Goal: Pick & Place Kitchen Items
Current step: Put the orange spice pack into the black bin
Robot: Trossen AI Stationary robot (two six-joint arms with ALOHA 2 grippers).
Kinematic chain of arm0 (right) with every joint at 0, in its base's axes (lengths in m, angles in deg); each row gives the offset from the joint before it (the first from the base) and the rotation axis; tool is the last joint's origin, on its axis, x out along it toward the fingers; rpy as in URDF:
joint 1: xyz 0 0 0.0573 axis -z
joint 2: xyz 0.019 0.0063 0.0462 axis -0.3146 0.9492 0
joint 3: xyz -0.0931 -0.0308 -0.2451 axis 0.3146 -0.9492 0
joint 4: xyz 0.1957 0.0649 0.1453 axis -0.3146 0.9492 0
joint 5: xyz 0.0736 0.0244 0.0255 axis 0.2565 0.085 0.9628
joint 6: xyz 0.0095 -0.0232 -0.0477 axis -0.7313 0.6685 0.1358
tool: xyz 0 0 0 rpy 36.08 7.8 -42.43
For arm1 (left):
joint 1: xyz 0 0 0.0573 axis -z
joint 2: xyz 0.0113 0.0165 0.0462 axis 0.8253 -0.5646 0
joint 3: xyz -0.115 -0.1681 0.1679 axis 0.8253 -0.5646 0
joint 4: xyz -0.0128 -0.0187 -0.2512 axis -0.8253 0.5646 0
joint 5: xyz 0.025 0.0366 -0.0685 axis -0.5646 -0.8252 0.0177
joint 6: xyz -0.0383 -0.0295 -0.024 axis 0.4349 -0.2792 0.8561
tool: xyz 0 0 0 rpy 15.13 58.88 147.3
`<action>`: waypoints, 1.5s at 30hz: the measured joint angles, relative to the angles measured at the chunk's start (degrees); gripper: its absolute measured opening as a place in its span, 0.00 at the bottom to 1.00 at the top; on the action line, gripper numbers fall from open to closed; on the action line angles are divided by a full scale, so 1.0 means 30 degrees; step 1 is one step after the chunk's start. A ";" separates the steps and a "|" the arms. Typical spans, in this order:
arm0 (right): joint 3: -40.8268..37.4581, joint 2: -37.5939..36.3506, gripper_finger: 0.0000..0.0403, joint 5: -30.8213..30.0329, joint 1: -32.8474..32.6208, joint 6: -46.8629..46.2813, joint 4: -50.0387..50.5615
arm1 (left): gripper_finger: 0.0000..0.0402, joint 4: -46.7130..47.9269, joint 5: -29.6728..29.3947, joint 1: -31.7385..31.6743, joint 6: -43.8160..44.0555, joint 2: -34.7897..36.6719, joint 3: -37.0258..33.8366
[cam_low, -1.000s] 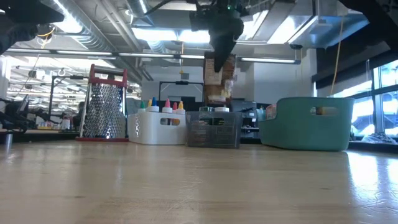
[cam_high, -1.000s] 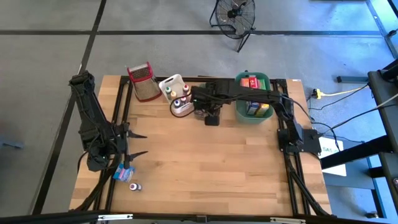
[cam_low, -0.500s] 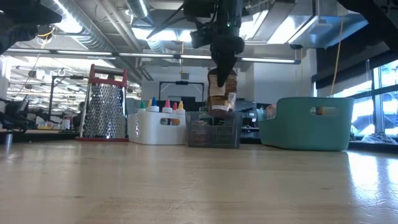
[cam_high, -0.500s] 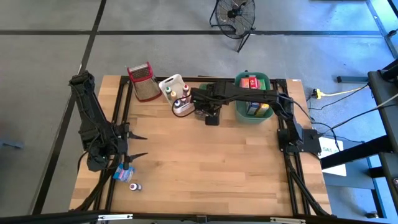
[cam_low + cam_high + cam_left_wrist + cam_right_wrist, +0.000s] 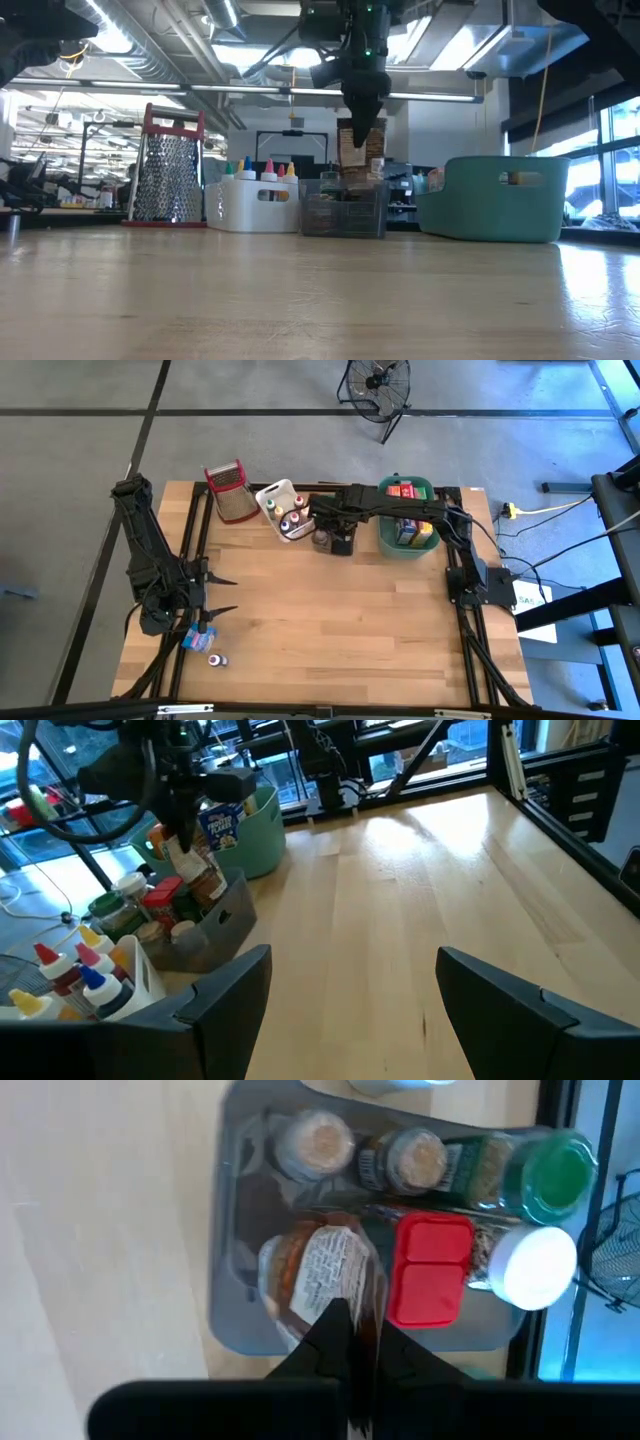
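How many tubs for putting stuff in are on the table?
3, in a row at the back of the table: a white tub on the left, a see-through grey bin in the middle, and a green tub on the right. None seems hidden.

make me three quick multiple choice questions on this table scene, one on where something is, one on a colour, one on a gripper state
1. Where is the right gripper?
A. over the clear grey plastic bin
B. over the metal grater with red top
C. by the table's near edge

2. What colour is the round-cornered plastic tub at the far right of the table?
A. white
B. teal green
C. brown

3. How does the left gripper stand?
A. shut on a bottle
B. shut, empty
C. open, empty

Answers: 1 A, the low view shows it above the bin with a brown labelled packet. 2 B, seen in the high view. 3 C, its fingers stand apart over bare wood.
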 joint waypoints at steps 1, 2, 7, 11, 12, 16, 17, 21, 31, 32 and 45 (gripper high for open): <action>0.0000 0.0000 0.00 -0.0007 0.0117 0.0000 0.0007 | 0.69 0.0000 0.0007 -0.0001 0.0143 0.0007 0.0000; 0.0000 0.0000 0.00 -0.0001 0.0214 0.0000 0.0035 | 0.69 0.0000 0.0007 -0.0005 0.0197 0.0004 0.0000; -0.0001 0.0000 0.00 0.0326 0.0465 -0.0076 0.0040 | 0.69 -0.0007 0.0065 -0.0005 0.0236 0.0001 0.0000; -0.0407 0.0005 0.00 0.1663 0.0452 -0.0281 -0.0037 | 0.69 -0.0014 0.0368 -0.0006 0.0266 0.0000 0.0000; -0.0578 0.0007 0.00 0.2079 0.0447 -0.0362 -0.0019 | 0.69 -0.0015 0.0481 0.0000 0.0266 0.0007 0.0000; -0.1565 0.0007 0.00 0.2128 0.0437 -0.0365 -0.0657 | 0.69 -0.0015 0.0994 0.0000 0.0266 0.0003 0.0000; -0.1820 0.0007 0.00 0.2128 0.0437 -0.0368 -0.0964 | 0.69 -0.0017 0.0998 0.0000 0.0256 0.0002 0.0000; -0.2476 0.0007 0.00 0.2085 0.0437 -0.0492 -0.1743 | 0.69 -0.0021 0.1006 0.0000 0.0627 0.0000 0.0000; -0.2667 0.0005 0.11 -0.0081 0.0661 -0.5957 -0.4265 | 0.69 -0.0022 0.1303 0.0000 0.1875 0.0000 0.0000; -0.2667 0.0001 0.11 -0.0211 0.0686 -0.5879 -0.3788 | 0.69 -0.0022 0.1304 -0.0005 0.1876 0.0000 0.0000; -0.2667 0.0007 0.12 0.0724 0.0689 -0.5005 -0.0719 | 0.69 -0.0022 0.1297 -0.0006 0.1887 0.0006 0.0000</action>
